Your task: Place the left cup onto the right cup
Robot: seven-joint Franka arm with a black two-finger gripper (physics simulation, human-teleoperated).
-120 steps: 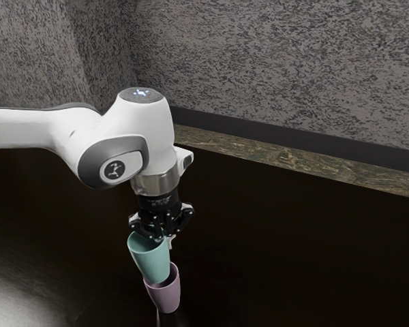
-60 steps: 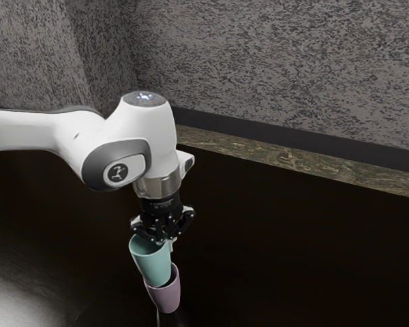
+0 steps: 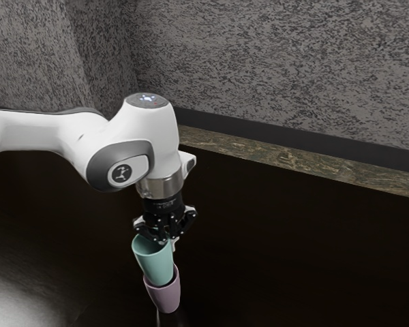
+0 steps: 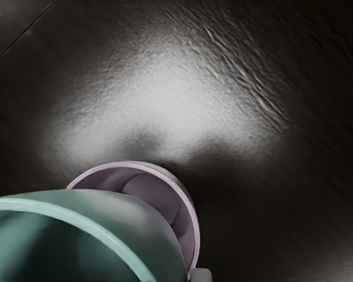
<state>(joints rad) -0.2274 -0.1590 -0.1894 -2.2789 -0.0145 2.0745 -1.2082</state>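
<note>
The dark glossy bench (image 3: 293,231) spreads broadly toward the exterior view's right, up to a pale speckled ledge (image 3: 307,162) below the wall. The black gripper (image 3: 161,238) pinches the rim of the teal plastic cup (image 3: 155,263). This cup leans slightly, its base sunk inside the lilac plastic cup (image 3: 165,296) standing on the bench.

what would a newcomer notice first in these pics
The white arm reaches in from the exterior view's left, its black gripper pinching the rim of a tilted teal cup. That cup's base sits inside a lilac cup standing on the dark, glossy table.
</note>
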